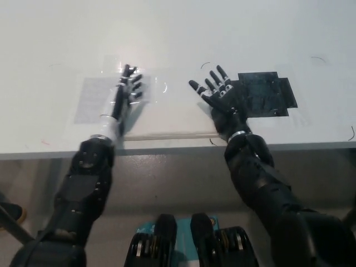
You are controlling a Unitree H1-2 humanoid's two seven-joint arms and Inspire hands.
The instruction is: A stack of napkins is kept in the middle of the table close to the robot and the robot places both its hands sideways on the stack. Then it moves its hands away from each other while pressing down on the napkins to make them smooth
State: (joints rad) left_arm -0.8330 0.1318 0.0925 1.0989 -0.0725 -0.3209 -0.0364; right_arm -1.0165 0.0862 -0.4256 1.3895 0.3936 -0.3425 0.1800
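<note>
1. Near the table's front edge, I see the stack of napkins [167,114] lying flat and white, roughly in the middle between my two hands, its near edge showing as a thin layered line.
2. My left hand [123,94] is turned on its side at the stack's left end, fingers stretched forward and slightly apart, holding nothing; its lower edge looks to rest on the napkins, though I cannot tell how firmly.
3. My right hand [221,97] lies palm down at the stack's right end, fingers splayed and pointing away from me, gripping nothing.
4. Both forearms come up over the table edge, the left one nearly straight, the right one angled inward from the lower right.
5. Under the left hand's far side sits a clear plastic sheet [100,97] over a grey printed page.
6. Just beside the right hand lies a black cross-shaped patch [267,94] on the white table [178,33].
</note>
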